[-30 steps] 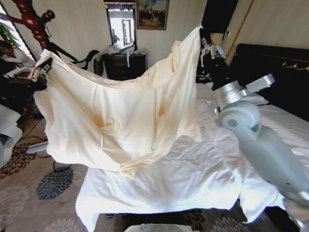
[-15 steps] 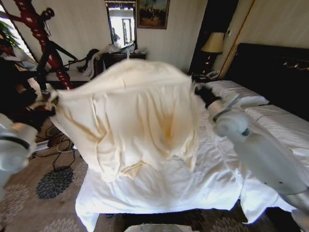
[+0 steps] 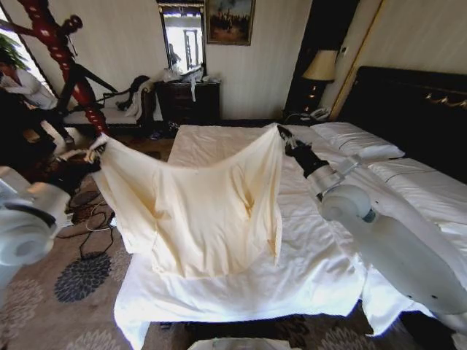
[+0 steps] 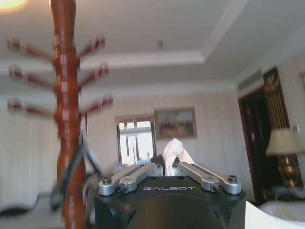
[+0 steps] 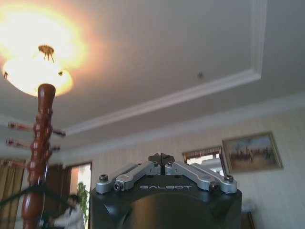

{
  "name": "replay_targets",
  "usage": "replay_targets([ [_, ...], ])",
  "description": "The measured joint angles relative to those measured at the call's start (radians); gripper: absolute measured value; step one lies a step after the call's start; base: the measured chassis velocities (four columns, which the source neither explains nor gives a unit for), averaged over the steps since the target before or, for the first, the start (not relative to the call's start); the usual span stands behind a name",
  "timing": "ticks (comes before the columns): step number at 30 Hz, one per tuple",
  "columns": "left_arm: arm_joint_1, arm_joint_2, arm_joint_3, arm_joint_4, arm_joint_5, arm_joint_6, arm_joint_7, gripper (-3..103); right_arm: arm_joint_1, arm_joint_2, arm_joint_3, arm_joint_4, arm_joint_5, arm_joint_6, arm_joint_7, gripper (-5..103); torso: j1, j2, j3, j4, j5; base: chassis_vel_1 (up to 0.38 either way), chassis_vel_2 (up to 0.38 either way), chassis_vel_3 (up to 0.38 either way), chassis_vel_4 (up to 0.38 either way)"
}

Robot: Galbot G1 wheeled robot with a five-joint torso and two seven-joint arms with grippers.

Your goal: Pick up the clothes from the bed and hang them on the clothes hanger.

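Observation:
The clothes, a cream-yellow shirt (image 3: 204,211), hang spread out between both grippers above the foot end of the bed (image 3: 321,262). My left gripper (image 3: 95,149) is shut on one upper corner, out over the carpet left of the bed. In the left wrist view a bit of cream cloth (image 4: 174,151) pokes from that gripper (image 4: 167,164). My right gripper (image 3: 284,136) is shut on the other upper corner, above the duvet; its fingers (image 5: 162,160) are pressed together. The black clothes hanger (image 3: 91,76) hangs on the red-brown coat stand (image 3: 62,51), behind and above the left gripper.
The coat stand (image 4: 66,119) rises close to the left arm. A dark headboard (image 3: 416,109) and pillows (image 3: 357,138) lie to the right. A dresser (image 3: 190,98) and a lamp (image 3: 321,67) stand against the far wall. Cables (image 3: 91,219) lie on the flowered carpet.
Both arms have come down. The shirt has dropped from high in front of the camera to a lower spread over the bed, still held at both corners.

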Motion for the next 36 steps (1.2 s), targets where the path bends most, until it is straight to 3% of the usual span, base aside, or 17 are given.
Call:
replay_targets([
  [1, -0.015, 0.056, -0.065, 0.003, -0.038, -0.007, -0.008, 2, 0.052, -0.008, 0.023, 0.021, 0.022, 0.0, 0.032, 0, 0.0, 0.0, 0.0, -0.0002, 0.0007, 0.0, 0.0, 0.0, 0.0],
  [2, -0.015, 0.056, -0.065, 0.003, -0.038, -0.007, -0.008, 2, 0.052, -0.008, 0.023, 0.021, 0.022, 0.0, 0.032, 0, 0.0, 0.0, 0.0, -0.0002, 0.0007, 0.0, 0.0, 0.0, 0.0],
  [7, -0.015, 0.177, -0.268, 0.006, -0.114, -0.021, -0.022, 2, 0.18, -0.067, 0.131, 0.076, 0.081, -0.003, 0.102, 0, 0.0, 0.0, 0.0, 0.0006, 0.0001, 0.0, 0.0, 0.0, 0.0],
  [10, -0.01, 0.191, -0.32, -0.004, -0.13, -0.017, -0.031, 2, 0.178, -0.102, 0.186, 0.094, 0.095, -0.004, 0.107, 0, 0.0, 0.0, 0.0, 0.0005, 0.0003, 0.0, 0.0, 0.0, 0.0],
  [13, 0.009, 0.18, -0.386, -0.047, -0.133, 0.006, -0.034, 2, 0.064, -0.196, 0.346, 0.161, 0.122, -0.003, 0.112, 0, 0.0, 0.0, 0.0, -0.0004, 0.0004, 0.0, 0.0, 0.0, 0.0],
  [18, 0.014, 0.17, -0.401, -0.065, -0.139, 0.014, -0.035, 2, 0.002, -0.234, 0.417, 0.194, 0.14, -0.004, 0.116, 0, 0.0, 0.0, 0.0, -0.0001, 0.0004, 0.0, 0.0, 0.0, 0.0],
  [21, 0.014, 0.161, -0.441, -0.094, -0.164, 0.032, -0.05, 2, -0.124, -0.324, 0.607, 0.269, 0.163, -0.023, 0.146, 0, 0.0, 0.0, 0.0, 0.0002, -0.0003, 0.0, 0.0, 0.0, 0.0],
  [24, -0.001, 0.182, -0.447, -0.081, -0.184, 0.032, -0.059, 2, -0.086, -0.324, 0.589, 0.27, 0.161, -0.049, 0.17, 0, 0.0, 0.0, 0.0, 0.0001, 0.0002, 0.0, 0.0, 0.0, 0.0],
  [28, -0.004, 0.191, -0.394, -0.079, -0.165, 0.045, -0.063, 2, -0.059, -0.283, 0.488, 0.248, 0.103, -0.087, 0.199, 0, 0.0, 0.0, 0.0, 0.0004, 0.0002, 0.0, 0.0, 0.0, 0.0],
  [30, 0.032, 0.169, -0.307, -0.092, -0.094, 0.065, -0.058, 2, -0.106, -0.236, 0.396, 0.219, -0.001, -0.114, 0.202, 0, 0.0, 0.0, 0.0, 0.0002, -0.0003, 0.0, 0.0, 0.0, 0.0],
  [31, 0.032, 0.169, -0.307, -0.092, -0.094, 0.065, -0.058, 2, -0.106, -0.236, 0.396, 0.219, -0.001, -0.114, 0.202, 0, 0.0, 0.0, 0.0, 0.0002, -0.0003, 0.0, 0.0, 0.0, 0.0],
  [33, 0.052, 0.142, -0.21, -0.092, -0.04, 0.093, -0.044, 2, -0.166, -0.203, 0.346, 0.189, -0.09, -0.121, 0.184, 0, 0.0, 0.0, 0.0, 0.0004, 0.0002, 0.0, 0.0, 0.0, 0.0],
  [34, 0.045, 0.11, -0.078, -0.076, 0.032, 0.107, -0.033, 2, -0.229, -0.17, 0.282, 0.137, -0.186, -0.115, 0.145, 0, 0.0, 0.0, 0.0, 0.0001, 0.0, 0.0, 0.0, 0.0, 0.0],
  [35, 0.045, 0.11, -0.078, -0.076, 0.032, 0.107, -0.033, 2, -0.229, -0.17, 0.282, 0.137, -0.186, -0.115, 0.145, 0, 0.0, 0.0, 0.0, 0.0001, 0.0, 0.0, 0.0, 0.0, 0.0],
  [36, 0.026, 0.081, 0.044, -0.053, 0.085, 0.115, -0.029, 2, -0.261, -0.138, 0.215, 0.086, -0.252, -0.099, 0.118, 0, 0.0, 0.0, 0.0, -0.0003, 0.0003, 0.0, 0.0, 0.0, 0.0],
])
